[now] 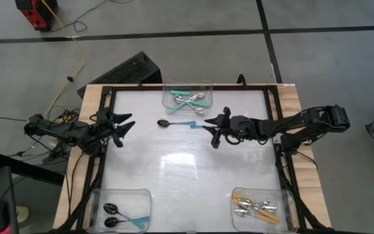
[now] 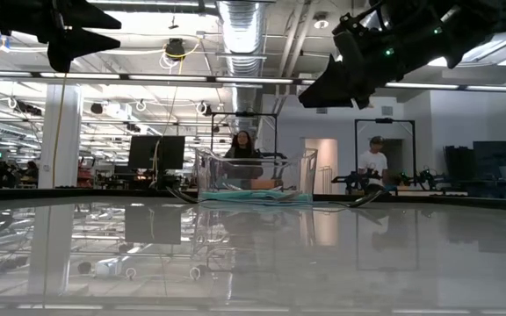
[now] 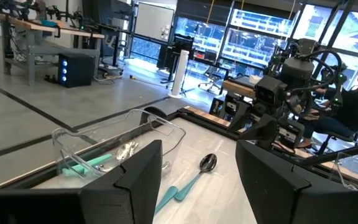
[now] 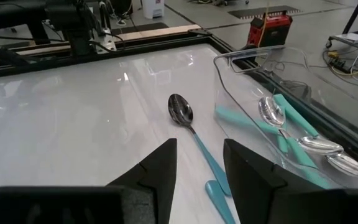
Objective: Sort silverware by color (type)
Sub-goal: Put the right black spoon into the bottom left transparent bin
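A spoon with a black bowl and teal handle [image 1: 176, 123] lies flat on the white table, bowl toward the left; it also shows in the wrist views [image 4: 194, 140] [image 3: 197, 171]. A second teal handle end [image 4: 215, 194] lies beside its handle. My right gripper [image 1: 214, 129] [image 4: 199, 152] hovers open just right of the handle's end, above the table, touching nothing. My left gripper [image 1: 123, 123] [image 3: 197, 155] stands open at the table's left edge, raised and pointing level. In the low view both grippers hang high, left [image 2: 90, 31] and right [image 2: 336, 83].
A clear bin [image 1: 206, 84] at the far edge holds several silver spoons with teal handles. A bin [image 1: 96, 195] at the near left holds two black-bowled teal spoons. A bin [image 1: 236, 195] at the near right holds orange-handled spoons. People show in the room beyond.
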Tool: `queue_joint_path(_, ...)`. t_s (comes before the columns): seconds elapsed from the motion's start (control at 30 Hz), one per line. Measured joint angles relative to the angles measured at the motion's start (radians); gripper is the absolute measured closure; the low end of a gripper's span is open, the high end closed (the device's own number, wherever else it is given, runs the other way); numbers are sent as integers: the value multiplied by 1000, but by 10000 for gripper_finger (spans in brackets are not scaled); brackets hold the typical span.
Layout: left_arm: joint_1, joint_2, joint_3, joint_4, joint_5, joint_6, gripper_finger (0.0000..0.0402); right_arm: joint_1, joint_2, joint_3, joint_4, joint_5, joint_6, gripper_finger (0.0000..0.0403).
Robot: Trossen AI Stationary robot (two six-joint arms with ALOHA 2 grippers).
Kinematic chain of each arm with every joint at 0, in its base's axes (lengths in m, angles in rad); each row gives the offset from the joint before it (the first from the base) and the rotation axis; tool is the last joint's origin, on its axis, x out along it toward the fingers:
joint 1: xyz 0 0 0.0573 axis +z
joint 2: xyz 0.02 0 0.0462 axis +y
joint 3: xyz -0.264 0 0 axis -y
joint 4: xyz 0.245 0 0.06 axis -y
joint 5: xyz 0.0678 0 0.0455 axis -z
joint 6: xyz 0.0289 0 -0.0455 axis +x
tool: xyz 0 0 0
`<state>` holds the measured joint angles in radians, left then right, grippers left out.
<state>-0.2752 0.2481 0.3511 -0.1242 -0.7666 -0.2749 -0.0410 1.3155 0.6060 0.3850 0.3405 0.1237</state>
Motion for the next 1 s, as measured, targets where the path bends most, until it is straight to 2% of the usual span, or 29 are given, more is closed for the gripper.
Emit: queue_joint_path(1.0,0,0,0,-24,-31,-20,212,-2,0,0,-29,1,-23,246)
